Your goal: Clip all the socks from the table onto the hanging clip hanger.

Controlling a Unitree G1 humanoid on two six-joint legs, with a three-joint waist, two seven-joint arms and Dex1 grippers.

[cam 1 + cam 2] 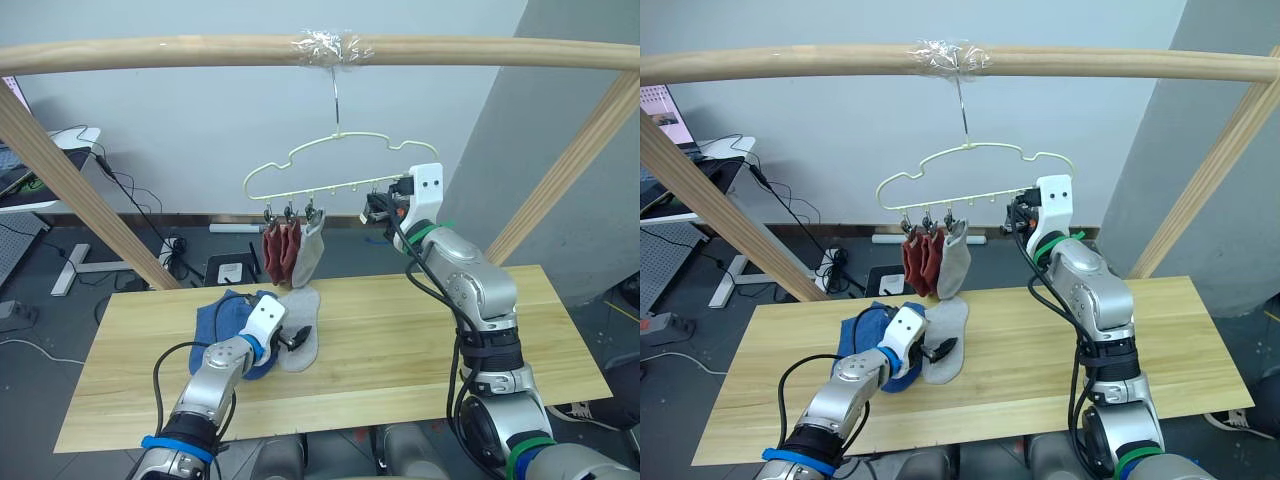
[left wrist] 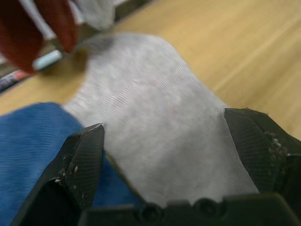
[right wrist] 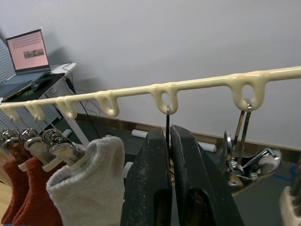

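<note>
1. Nearest us, the left gripper (image 1: 296, 339) sits low over the table (image 1: 420, 340). Its fingers (image 2: 80, 160) are spread wide and grip nothing. A flat light grey sock (image 2: 160, 127) lies between and beyond them.
2. Blue socks (image 1: 225, 320) are bunched just beside that grey sock, on its left side, touching it. We can't tell whether that's one sock or two from the heap.
3. The table is pale plank wood. Everything on it sits left of centre.
4. Further up, the right gripper (image 1: 372, 209) is raised to the clip hanger (image 1: 330, 175), near its right end.
5. In the right wrist view its fingers (image 3: 150, 188) are pressed together on the thin wire stem of a clip (image 3: 167, 123), which hangs from one of the hanger's loops. Another empty metal clip (image 3: 247, 157) dangles just beside.
6. The hanger is thin pale-yellow wire with a wavy top. Its hook hangs on a wooden pole (image 1: 150, 52) under a wrap of clear tape (image 1: 330, 47).
7. The left three clips are loaded: two rust red socks (image 1: 280, 250) and one light grey hanging sock (image 1: 310, 255), all hanging close and touching.
8. The slanted wooden frame posts (image 1: 70, 190) flank the table on both sides.
9. Behind are a grey wall, floor cables (image 1: 165, 250), and a desk with a laptop (image 3: 29, 49).
</note>
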